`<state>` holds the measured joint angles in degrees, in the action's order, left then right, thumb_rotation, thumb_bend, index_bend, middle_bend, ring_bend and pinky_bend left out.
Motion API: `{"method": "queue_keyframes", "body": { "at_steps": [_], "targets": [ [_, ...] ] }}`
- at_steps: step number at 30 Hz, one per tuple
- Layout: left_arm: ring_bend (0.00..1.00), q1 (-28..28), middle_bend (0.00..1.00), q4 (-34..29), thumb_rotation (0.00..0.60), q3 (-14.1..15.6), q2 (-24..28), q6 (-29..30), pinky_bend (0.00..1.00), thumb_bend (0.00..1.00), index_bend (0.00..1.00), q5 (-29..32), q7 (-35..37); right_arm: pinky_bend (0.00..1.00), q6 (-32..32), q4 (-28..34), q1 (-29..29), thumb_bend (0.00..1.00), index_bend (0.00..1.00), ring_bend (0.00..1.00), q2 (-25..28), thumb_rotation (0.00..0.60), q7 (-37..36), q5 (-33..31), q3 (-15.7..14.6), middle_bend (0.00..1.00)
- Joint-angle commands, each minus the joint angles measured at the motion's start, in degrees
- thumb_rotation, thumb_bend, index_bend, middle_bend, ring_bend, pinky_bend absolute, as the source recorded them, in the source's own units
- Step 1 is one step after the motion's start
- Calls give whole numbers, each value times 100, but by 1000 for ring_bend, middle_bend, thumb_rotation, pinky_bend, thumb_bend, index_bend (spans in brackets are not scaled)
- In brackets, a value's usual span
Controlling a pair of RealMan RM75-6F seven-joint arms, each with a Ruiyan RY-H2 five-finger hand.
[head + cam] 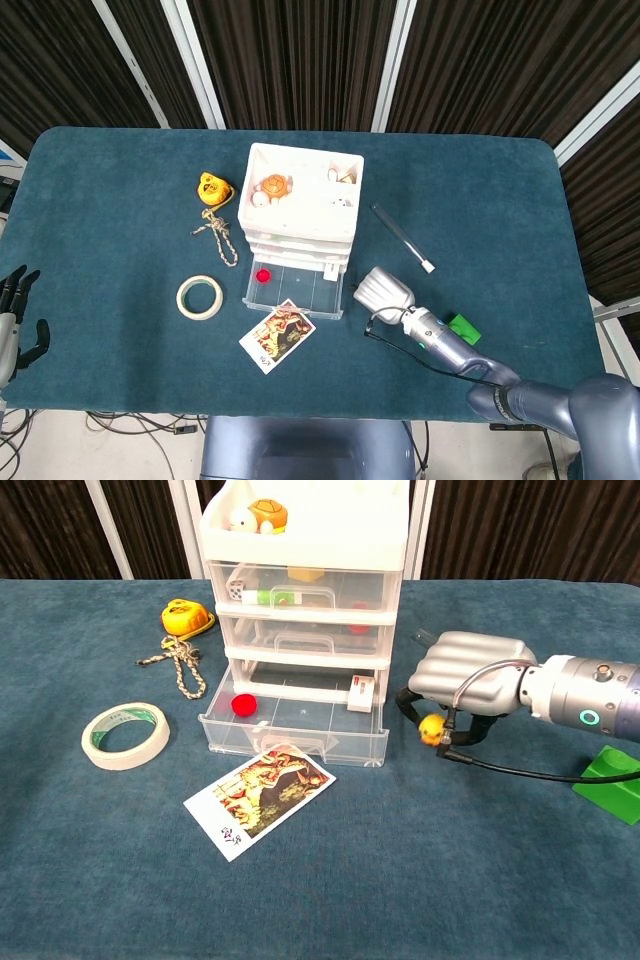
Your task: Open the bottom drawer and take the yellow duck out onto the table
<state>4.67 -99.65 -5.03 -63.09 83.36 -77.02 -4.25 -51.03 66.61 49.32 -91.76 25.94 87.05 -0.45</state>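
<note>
- Bottom drawer is pulled out, so that step's done, and I've got the yellow duck clear of it.
- My right hand pinches it under curled fingers, just right of the drawer, low over the counter.
- Left: set it down, let go.
- Duck looks small, round, bright yellow.
- Left hand idles, fingers apart, holding nothing.

a tape roll, picture card, knotted rope and green block lie on the blue table.
</note>
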Motion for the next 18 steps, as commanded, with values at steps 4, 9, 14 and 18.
{"method": "queue_keyframes", "body": {
  "at_steps": [4,9,14,18],
  "targets": [
    [0,-2,0,2,600,3,-1,5,0,588,58,-11,4,1000,192,261,-20,264,181,1000,154,600,293,-221,66,1000],
    [0,-6,0,7,600,1,-3,18,0,588,58,-21,16,1000,20,589,-103,262,174,1000,393,600,503,-340,200,1000],
    [0,-4,0,17,600,6,-9,19,0,588,58,-35,6,1000,-441,1272,-388,260,186,975,1002,600,506,-508,354,994],
    [0,-4,0,17,600,5,-11,27,0,588,58,-43,-3,952,-563,2212,-778,261,175,818,1773,600,591,-1271,467,847]
  ]
}}
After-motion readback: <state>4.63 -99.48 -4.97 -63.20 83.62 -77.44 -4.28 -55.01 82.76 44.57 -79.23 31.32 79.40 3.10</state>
